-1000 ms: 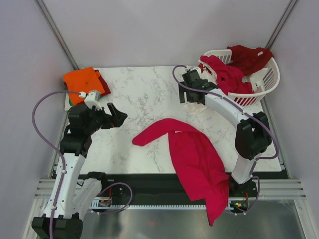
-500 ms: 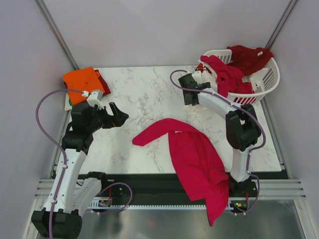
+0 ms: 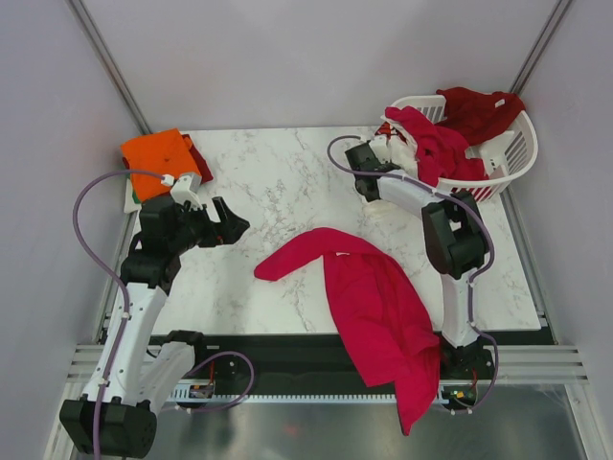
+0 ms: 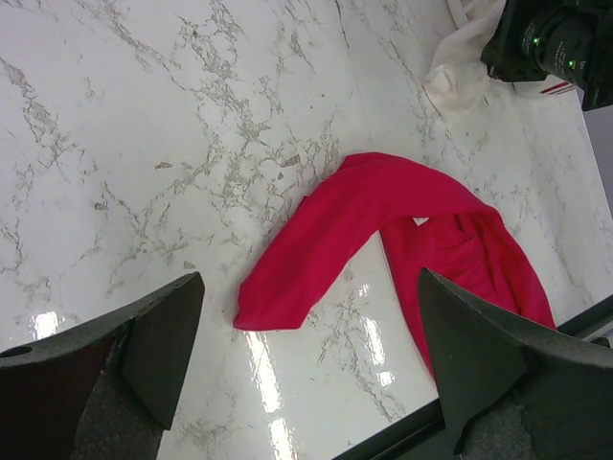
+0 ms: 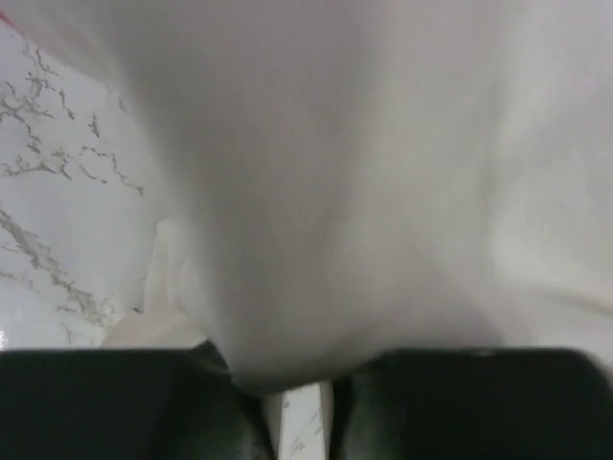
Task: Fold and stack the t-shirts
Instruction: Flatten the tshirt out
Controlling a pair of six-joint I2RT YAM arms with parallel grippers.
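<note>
Pincer on the right point(image 5: 299, 388) looks clamped on the white t-shirt point(image 5: 335, 192) at the far right of the tabletop point(image 3: 278, 182) beside the basket point(image 3: 512, 153), left pincer point(image 3: 233, 223) hangs spread wide and empty, magenta-red t-shirt point(image 3: 374, 297) sprawls nearer, drooping off the near edge.

The table point(image 3: 278, 172) was glossy white marble-look, grey-veined. The magenta t-shirt point(image 3: 378, 307) was soft matt cloth; the white t-shirt point(image 5: 383, 172), smooth cloth. The basket point(image 3: 506, 172), upper right, was slatted white plastic.

Magenta-red t-shirt point(image 3: 374, 297), grey-veined white table point(image 3: 278, 182); the blurred cloth point(image 5: 364, 192) looks white.
</note>
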